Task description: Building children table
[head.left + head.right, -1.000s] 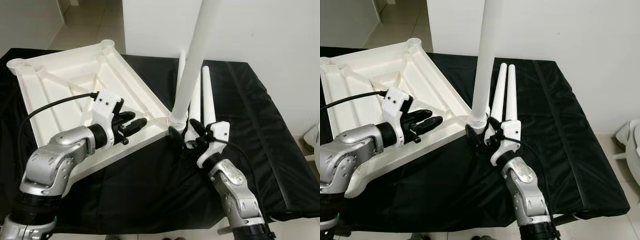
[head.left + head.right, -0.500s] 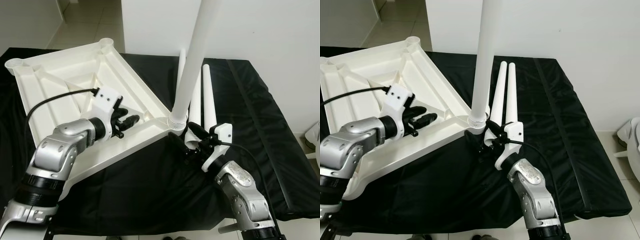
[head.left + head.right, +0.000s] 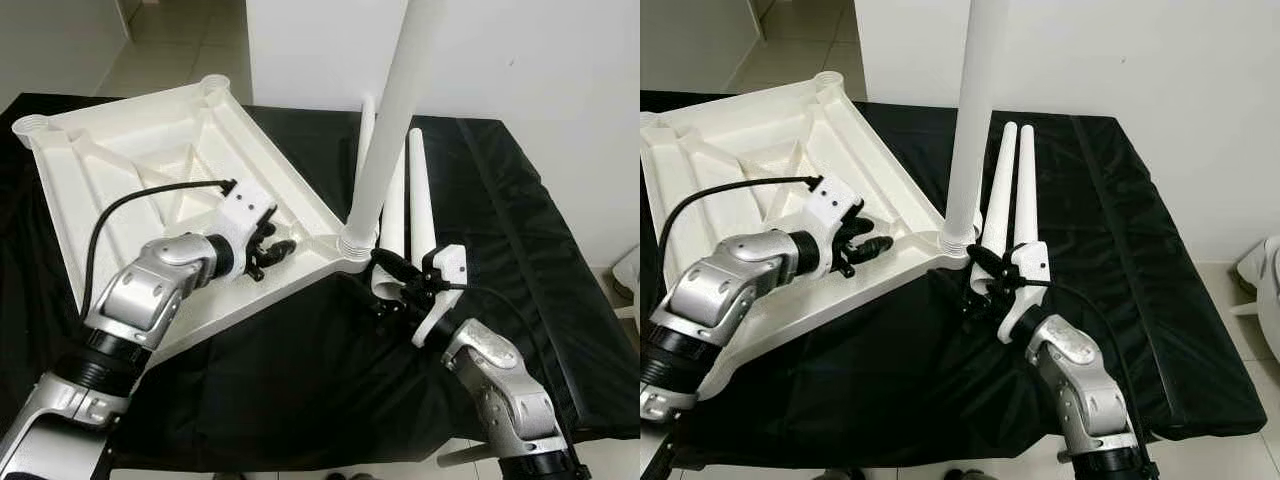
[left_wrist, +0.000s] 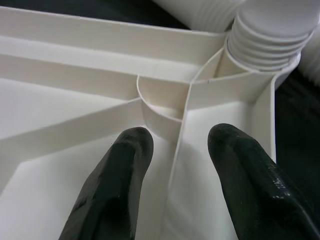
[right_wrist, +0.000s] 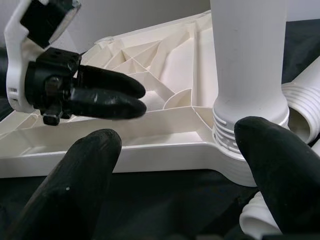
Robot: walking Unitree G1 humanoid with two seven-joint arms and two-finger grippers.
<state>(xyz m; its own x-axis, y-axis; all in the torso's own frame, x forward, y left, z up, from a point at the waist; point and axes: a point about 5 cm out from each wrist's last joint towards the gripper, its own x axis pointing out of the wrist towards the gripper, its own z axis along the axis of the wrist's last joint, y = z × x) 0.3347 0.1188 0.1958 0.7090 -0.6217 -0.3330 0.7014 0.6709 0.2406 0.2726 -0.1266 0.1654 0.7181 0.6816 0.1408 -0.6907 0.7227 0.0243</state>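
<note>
White tabletop (image 3: 120, 160), leg (image 3: 395, 110) in socket

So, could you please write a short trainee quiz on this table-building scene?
1. True or false: a leg stands upright in the tabletop's corner socket.
2. How many loose legs lie on the black cloth?
3. The left end effector is: A) over the tabletop's ribs, B) on the cloth, C) gripping a loose leg.

Key: 1 true; 2 three; 3 A.
</note>
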